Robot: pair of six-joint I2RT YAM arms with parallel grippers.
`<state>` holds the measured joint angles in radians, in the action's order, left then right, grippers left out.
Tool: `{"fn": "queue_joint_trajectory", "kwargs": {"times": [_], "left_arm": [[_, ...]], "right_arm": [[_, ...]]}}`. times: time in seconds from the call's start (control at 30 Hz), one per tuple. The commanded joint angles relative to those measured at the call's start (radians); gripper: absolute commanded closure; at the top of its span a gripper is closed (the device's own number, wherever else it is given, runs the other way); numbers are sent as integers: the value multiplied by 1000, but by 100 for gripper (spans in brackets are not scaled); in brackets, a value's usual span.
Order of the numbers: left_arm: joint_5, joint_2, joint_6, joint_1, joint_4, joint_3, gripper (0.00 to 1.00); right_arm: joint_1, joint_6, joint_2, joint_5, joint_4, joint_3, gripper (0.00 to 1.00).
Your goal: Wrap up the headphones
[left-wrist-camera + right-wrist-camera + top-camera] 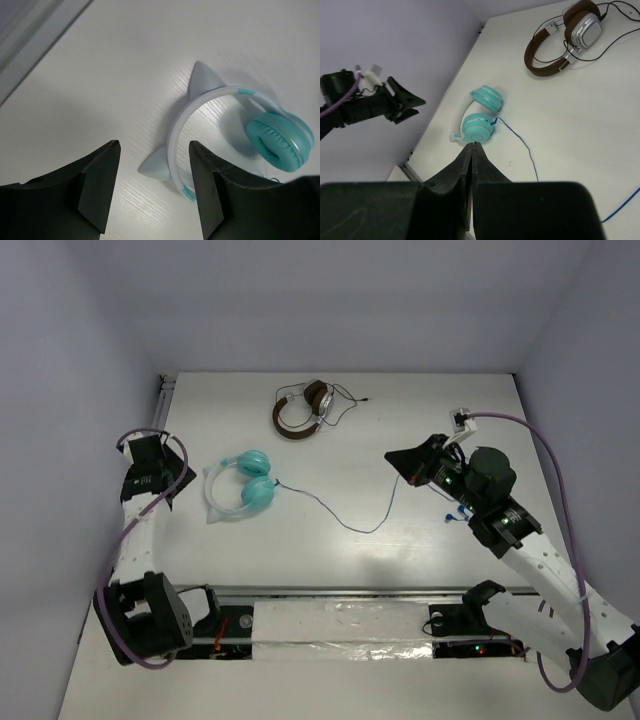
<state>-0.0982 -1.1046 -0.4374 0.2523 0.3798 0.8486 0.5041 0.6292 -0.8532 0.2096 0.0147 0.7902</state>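
Near edge: a crinkled white sheet (pixel 340 628) lies along the counter (pixel 430 560) between the two arm bases.

Left side: my left claw (pixel 154 148) is spread wide and holds nothing. In its wrist view the two dark fingers (pixel 100 185) frame the pale headband, which lies on the counter just beyond their tips and apart from them.

Right side: my right claw (pixel 471 146) is closed, its fingers pressed together tip to tip. It points across the counter toward the left arm.

Centre left: the headphones (pixel 250 488) lie flat near the left claw. Both teal ear cups sit side by side toward the middle of the counter, and the white headband arches toward the left wall. Two small pale cat-ear shapes (pixel 202 82) stand out from the band. The thin blue cable (pixel 335 525) leaves the nearer ear cup and trails loose to the right in a shallow sag. It then bends up toward the right claw, where I lose it beneath the arm in the overhead view. A short blue piece (pixel 455 514) shows just beside the right wrist; I cannot tell whether it is the cable's end.

Far side: brown-and-silver headphones (pixel 300 410) with a thin dark cable lie near the back wall, well apart from the teal pair.
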Motion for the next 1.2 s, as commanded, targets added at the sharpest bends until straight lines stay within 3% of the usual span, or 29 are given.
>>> {"fn": "queue_joint_trajectory", "kwargs": {"times": [0.0, 0.2, 0.3, 0.73, 0.93, 1.07, 1.1, 1.17], "left_arm": [[67, -87, 26, 4, -57, -19, 45], [118, -221, 58, -24, -117, -5, 44], [106, -297, 69, -59, -104, 1, 45], [55, -507, 134, -137, -124, 58, 44], [20, -584, 134, -195, -122, 86, 49], [15, -595, 131, -218, -119, 83, 62], [17, -592, 132, -219, -117, 83, 75], [17, -578, 131, -228, -116, 84, 90]], "right_arm": [[4, -17, 39, 11, 30, -12, 94], [4, -13, 54, 27, 42, -26, 79], [4, -13, 59, 31, 45, -32, 76], [4, -8, 46, 45, 70, -40, 74], [4, -5, 37, 43, 77, -42, 74], [4, -3, 33, 36, 88, -49, 74], [4, -2, 26, 31, 90, -51, 74], [4, -3, 23, 28, 91, -51, 74]]}}
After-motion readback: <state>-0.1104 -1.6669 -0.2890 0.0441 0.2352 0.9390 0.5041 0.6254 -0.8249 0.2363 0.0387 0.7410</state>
